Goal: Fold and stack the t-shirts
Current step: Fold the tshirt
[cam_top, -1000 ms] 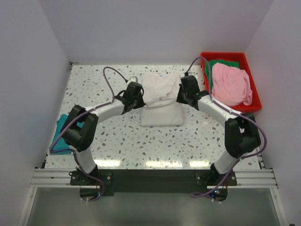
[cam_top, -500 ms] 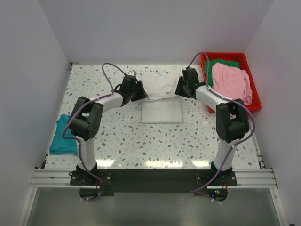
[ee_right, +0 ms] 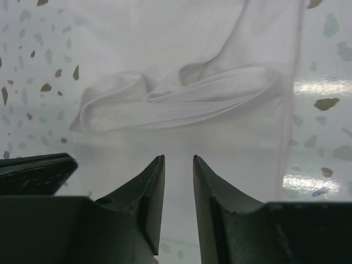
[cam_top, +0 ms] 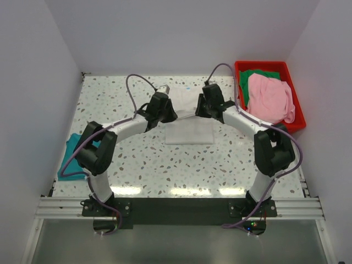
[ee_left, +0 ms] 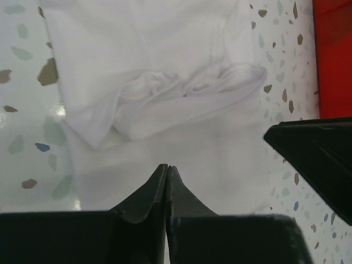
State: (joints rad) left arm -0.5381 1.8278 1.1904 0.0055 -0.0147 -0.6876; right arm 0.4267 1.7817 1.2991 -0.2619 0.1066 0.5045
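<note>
At the middle of the bench (cam_top: 143, 165) the off-white tee (cam_top: 190, 118) lies half-folded beneath the left tool (ee_left: 166, 168), pressed together, and the right tool (ee_right: 179, 159), slightly spread, with the teal tee (cam_top: 70, 160) at the left edge and the pink tee (cam_top: 269, 99) and green tee (cam_top: 254, 74) unfolded in the red bin (cam_top: 263, 65).

Looks like a robotics lab cell, best guess: plain white walls (cam_top: 165, 33) box a speckled table (cam_top: 143, 159) on three sides, left arm (cam_top: 129, 125) and right arm (cam_top: 245, 120) bolted to an aluminium rail (cam_top: 60, 208) along its near edge.
</note>
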